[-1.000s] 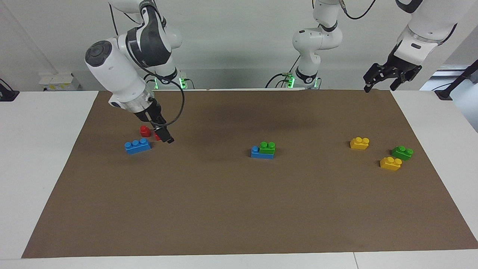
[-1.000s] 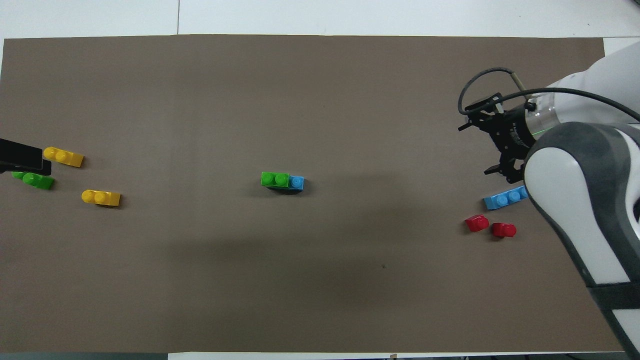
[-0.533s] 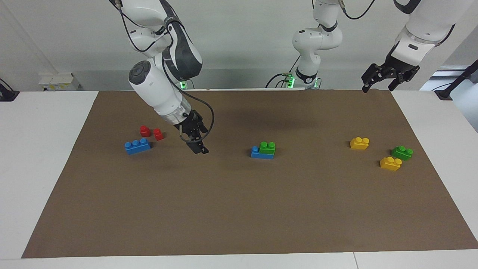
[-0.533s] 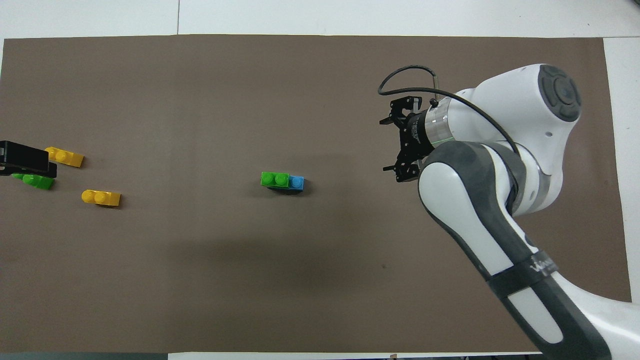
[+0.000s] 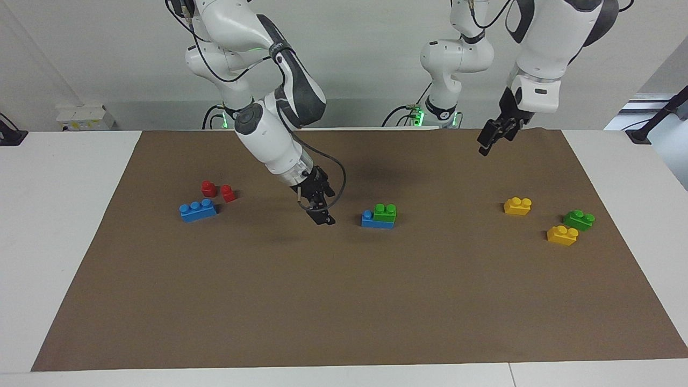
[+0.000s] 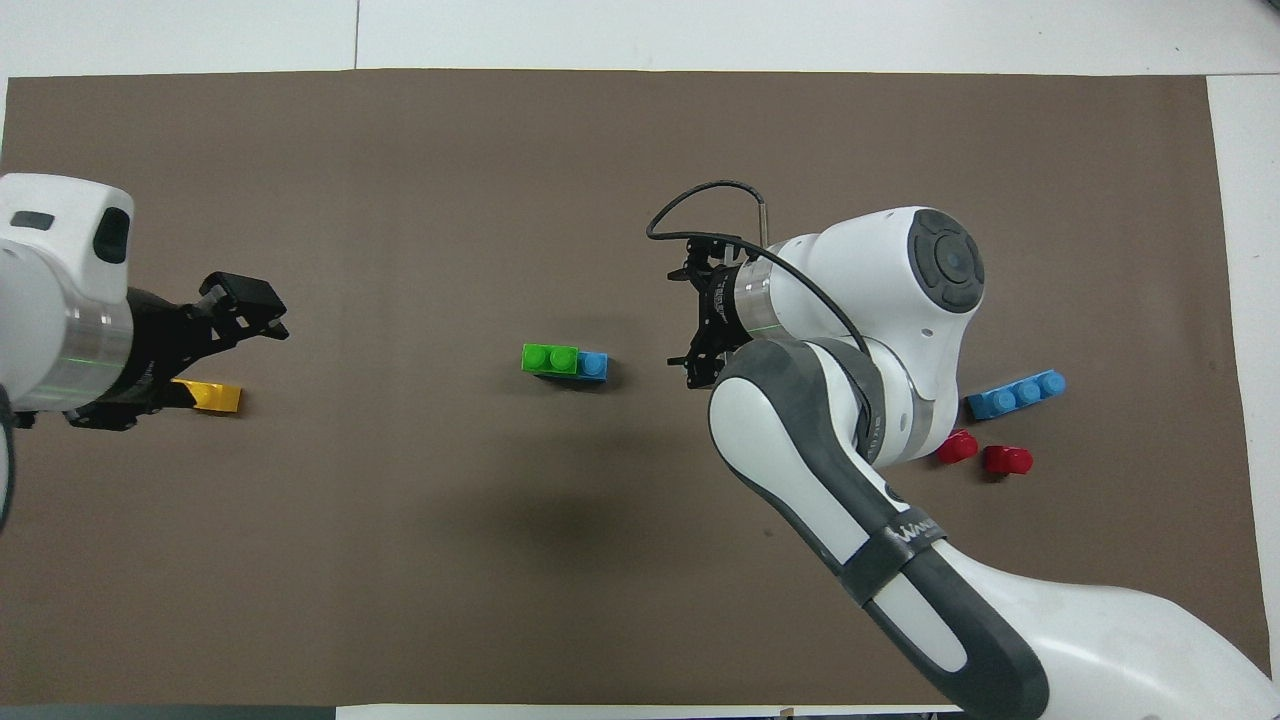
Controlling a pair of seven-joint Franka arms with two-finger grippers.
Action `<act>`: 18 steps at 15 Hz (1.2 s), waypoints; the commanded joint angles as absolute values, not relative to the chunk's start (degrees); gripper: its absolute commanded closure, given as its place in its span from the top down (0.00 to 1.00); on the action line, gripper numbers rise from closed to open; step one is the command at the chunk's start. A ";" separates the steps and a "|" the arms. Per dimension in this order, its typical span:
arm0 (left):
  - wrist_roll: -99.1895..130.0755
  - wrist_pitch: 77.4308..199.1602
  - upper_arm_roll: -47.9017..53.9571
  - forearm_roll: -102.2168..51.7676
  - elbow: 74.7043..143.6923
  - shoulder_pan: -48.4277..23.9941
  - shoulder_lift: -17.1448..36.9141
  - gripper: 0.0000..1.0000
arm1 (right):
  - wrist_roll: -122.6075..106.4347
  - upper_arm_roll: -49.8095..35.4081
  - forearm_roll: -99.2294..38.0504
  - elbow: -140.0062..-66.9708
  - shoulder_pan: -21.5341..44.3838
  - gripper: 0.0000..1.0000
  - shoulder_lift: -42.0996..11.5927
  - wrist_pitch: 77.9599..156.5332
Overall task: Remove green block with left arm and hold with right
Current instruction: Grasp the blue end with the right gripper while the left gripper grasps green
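The green block [image 5: 385, 212] [image 6: 549, 358] sits on top of a blue brick [image 5: 371, 220] [image 6: 593, 365] near the middle of the brown surface [image 5: 344, 301] [image 6: 640, 150], and it covers two of that brick's studs. The right gripper [image 5: 321, 216] [image 6: 690, 325] hangs low over the surface just beside this pair, toward the right arm's end, and does not touch it. Its jaws stand apart and hold nothing. The left gripper [image 5: 486, 144] [image 6: 250, 305] is up in the air over the surface, toward the left arm's end; its jaws are wide apart.

There is wide bare surface on all sides of the stacked pair, and all the edges of the surface are well apart from it.

The facing view shows two yellow bricks [image 5: 517, 206] and a second green brick [image 5: 579, 219] together near the left arm's end. In the overhead view the left arm covers most of these, and only one yellow brick [image 6: 215, 397] shows in part. A loose blue brick [image 5: 198, 210] [image 6: 1015, 394] and two red pieces [image 5: 217, 191] [image 6: 985, 453] lie near the right arm's end.
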State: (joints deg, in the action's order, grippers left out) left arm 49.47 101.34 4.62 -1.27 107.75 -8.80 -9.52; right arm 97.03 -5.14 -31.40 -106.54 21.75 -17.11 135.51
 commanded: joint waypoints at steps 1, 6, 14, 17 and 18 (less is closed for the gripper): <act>70.92 109.04 3.87 -1.84 111.96 -14.30 -9.41 1.00 | 97.47 -5.01 -34.53 -106.35 23.72 0.96 -19.50 137.98; 100.24 119.25 3.78 -1.76 113.12 -22.31 -2.30 1.00 | 97.47 -5.01 -34.72 -107.40 25.84 0.96 -21.44 139.57; 119.07 124.62 3.78 -1.41 111.97 -24.78 5.53 1.00 | 97.47 -5.01 -38.14 -107.40 29.61 0.96 -25.92 148.26; 123.03 126.38 3.69 -0.09 111.88 -25.84 7.82 1.00 | 97.38 -5.01 -38.67 -108.01 30.59 0.96 -26.72 150.73; 124.18 126.56 3.69 0.09 111.71 -25.84 8.00 1.00 | 97.38 -5.01 -38.67 -108.19 30.59 0.96 -26.63 150.99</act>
